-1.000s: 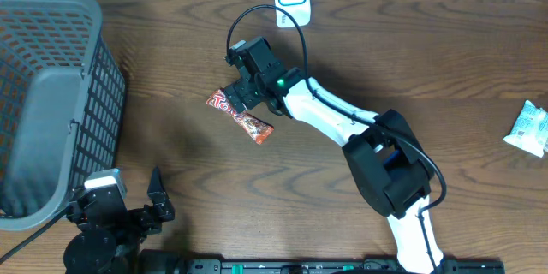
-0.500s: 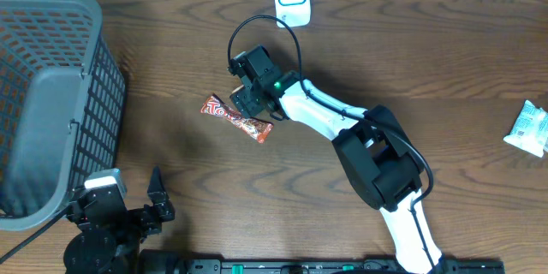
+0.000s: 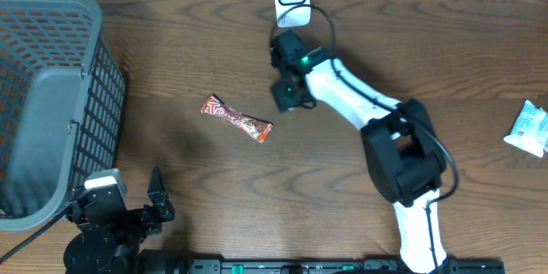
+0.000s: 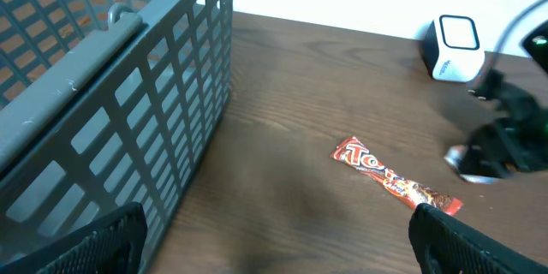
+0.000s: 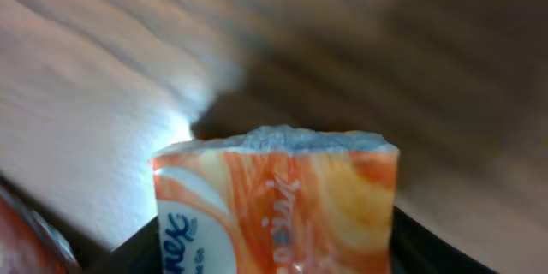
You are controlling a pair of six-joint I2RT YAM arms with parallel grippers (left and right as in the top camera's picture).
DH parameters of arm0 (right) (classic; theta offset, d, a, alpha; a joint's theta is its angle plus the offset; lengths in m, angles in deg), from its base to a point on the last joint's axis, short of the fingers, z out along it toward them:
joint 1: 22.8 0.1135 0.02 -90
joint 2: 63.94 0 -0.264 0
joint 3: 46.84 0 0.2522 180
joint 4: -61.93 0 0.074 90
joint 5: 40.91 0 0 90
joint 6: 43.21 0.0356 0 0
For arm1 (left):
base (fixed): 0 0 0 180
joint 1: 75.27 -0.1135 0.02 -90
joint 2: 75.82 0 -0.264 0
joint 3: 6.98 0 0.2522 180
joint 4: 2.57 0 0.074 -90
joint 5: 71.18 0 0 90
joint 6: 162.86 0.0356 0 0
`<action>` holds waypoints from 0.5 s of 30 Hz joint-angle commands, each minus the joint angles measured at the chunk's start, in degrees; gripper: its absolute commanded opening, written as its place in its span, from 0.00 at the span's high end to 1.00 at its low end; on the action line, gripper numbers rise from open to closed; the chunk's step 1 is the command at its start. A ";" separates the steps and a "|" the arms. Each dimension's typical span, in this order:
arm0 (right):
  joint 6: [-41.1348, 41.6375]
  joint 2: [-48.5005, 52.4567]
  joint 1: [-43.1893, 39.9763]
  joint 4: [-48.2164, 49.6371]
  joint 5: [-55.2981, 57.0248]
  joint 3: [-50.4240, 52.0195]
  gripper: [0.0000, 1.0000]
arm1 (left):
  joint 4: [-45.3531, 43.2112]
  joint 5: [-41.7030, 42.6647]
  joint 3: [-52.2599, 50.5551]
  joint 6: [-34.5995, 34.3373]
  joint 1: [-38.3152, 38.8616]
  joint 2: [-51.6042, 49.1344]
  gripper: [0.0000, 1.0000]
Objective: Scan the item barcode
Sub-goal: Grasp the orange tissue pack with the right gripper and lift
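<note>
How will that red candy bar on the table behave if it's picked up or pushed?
The red candy bar looks slim, so probably light. Its glossy wrapper may be slippery, and the crimped ends would likely crumple if pinched alone. Lying flat on the table, it should slide rather than roll when pushed.

Right gripper (image 3: 287, 96) outstretched, tight around packet (image 5: 274, 197); left gripper (image 4: 278, 223) wide.
</note>
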 commanded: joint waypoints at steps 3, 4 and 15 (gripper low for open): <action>9.09 -3.87 -1.97 -8.39 0.15 -1.18 0.44 | -0.09 0.55 -0.02 -0.07 -0.20 0.26 0.02; 11.28 -3.87 -2.21 -10.27 0.33 -0.94 0.37 | -0.09 0.55 -0.04 -0.07 -0.20 0.26 0.02; 10.08 -3.87 -2.29 -14.10 -1.86 -0.96 0.01 | -0.09 0.55 -0.04 -0.07 -0.20 0.26 0.02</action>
